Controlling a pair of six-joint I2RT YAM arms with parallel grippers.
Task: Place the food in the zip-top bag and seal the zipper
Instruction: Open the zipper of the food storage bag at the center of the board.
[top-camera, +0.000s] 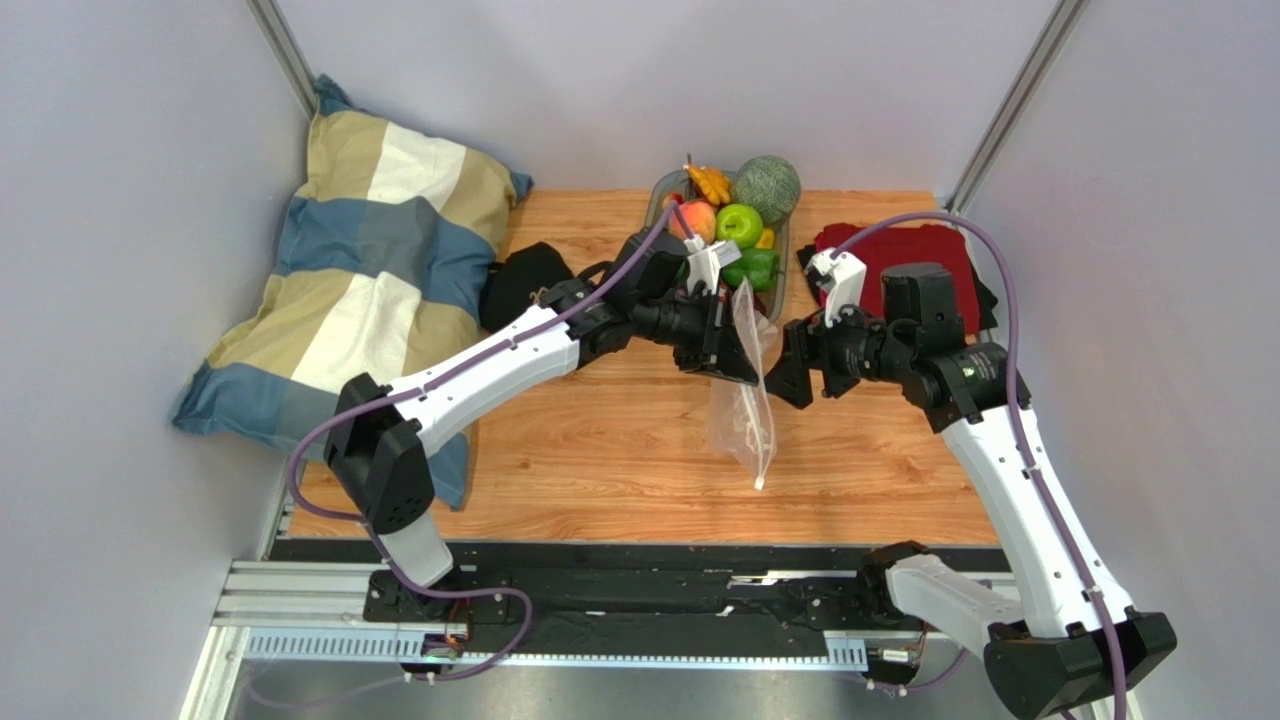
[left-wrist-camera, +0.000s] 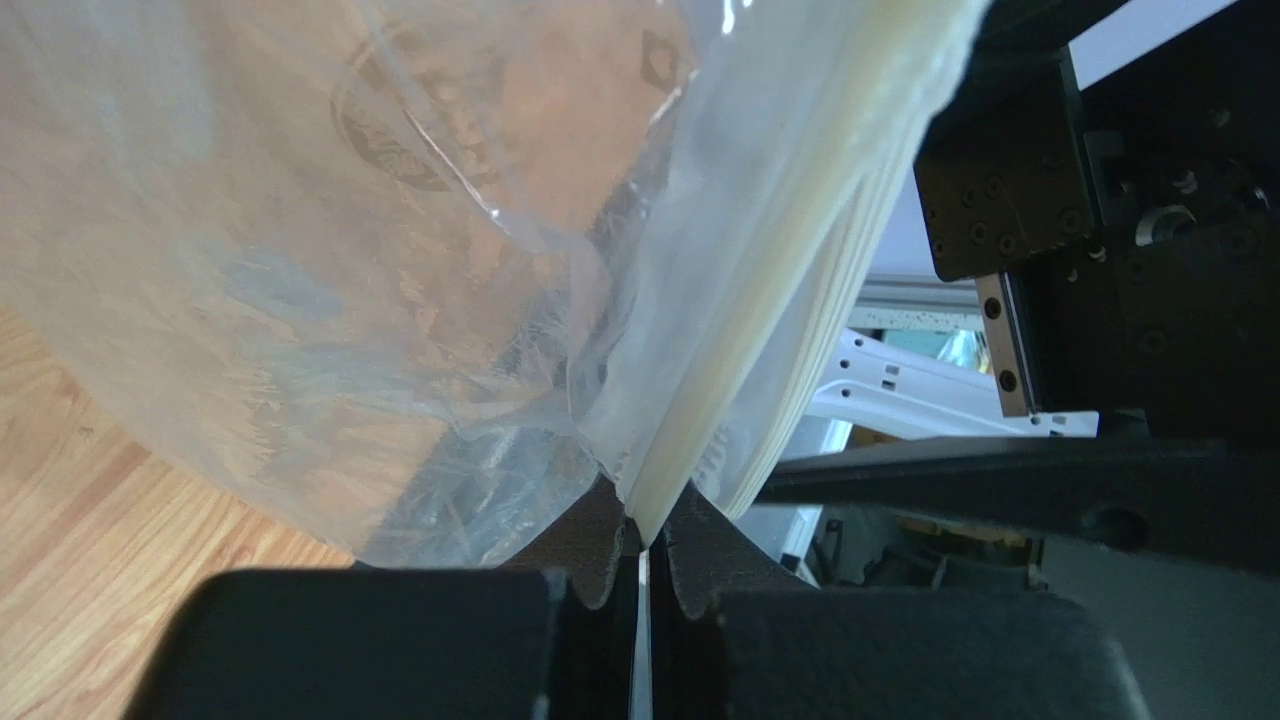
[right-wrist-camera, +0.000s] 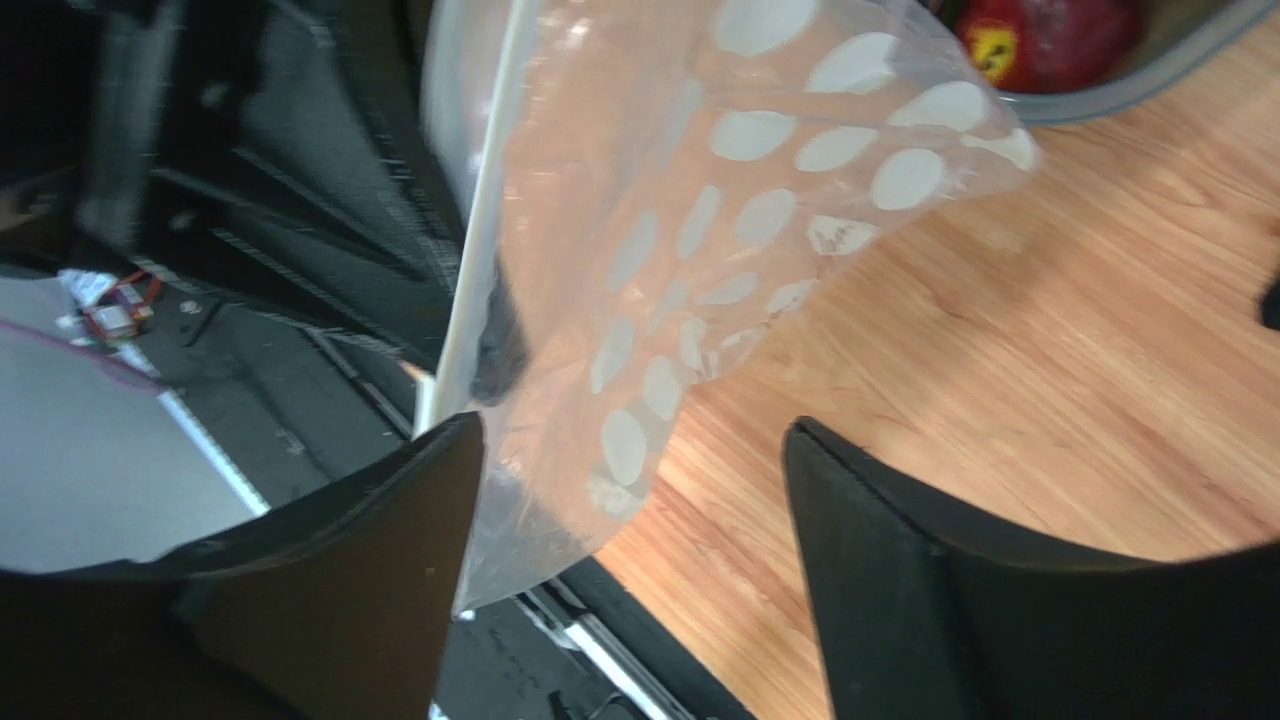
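while my left gripper (left-wrist-camera: 643, 548) is clamped shut on the zipper (left-wrist-camera: 781, 285), the whitish strip runs up and away from between its toothed tips. the zip-top bag (left-wrist-camera: 376, 300) billows off to the left of that strip in my left wrist view, crumpled and clear. from above, the bag hangs from this grip over the middle of the table (top-camera: 601, 450), its narrow lower end pointing down toward the wood. whether that end touches the wood i cannot tell.

my right gripper (right-wrist-camera: 631, 480) faces the left one from the other side with its fingers spread wide, gripping nothing. the dotted plastic drapes down between them, and the zipper edge passes just beside the left finger. the two grippers are close together, with the bag between.

farther out, at the far edge of the table, the grey tray (top-camera: 658, 192) holds the food (top-camera: 738, 225). a red cloth (top-camera: 917, 248) lies to its right, a black cloth (top-camera: 526, 285) to its left. a striped pillow (top-camera: 376, 255) leans at the far left.
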